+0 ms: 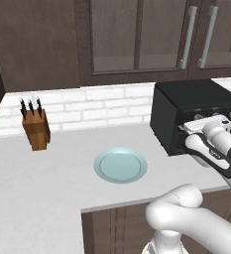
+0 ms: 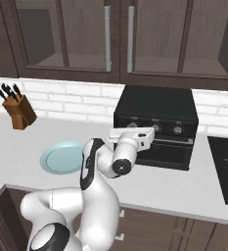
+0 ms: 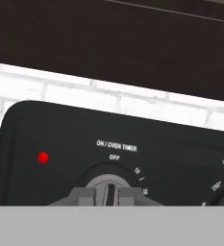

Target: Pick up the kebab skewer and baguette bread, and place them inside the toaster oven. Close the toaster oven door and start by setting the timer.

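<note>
The pincer (image 3: 109, 194) is clamped on the toaster oven's (image 2: 157, 105) upright timer knob (image 3: 109, 185).

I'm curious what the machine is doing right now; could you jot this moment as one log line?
stage: setting timer | jaws: shut on timer knob | toaster oven: door closed | red light: on | plate: bare
</note>
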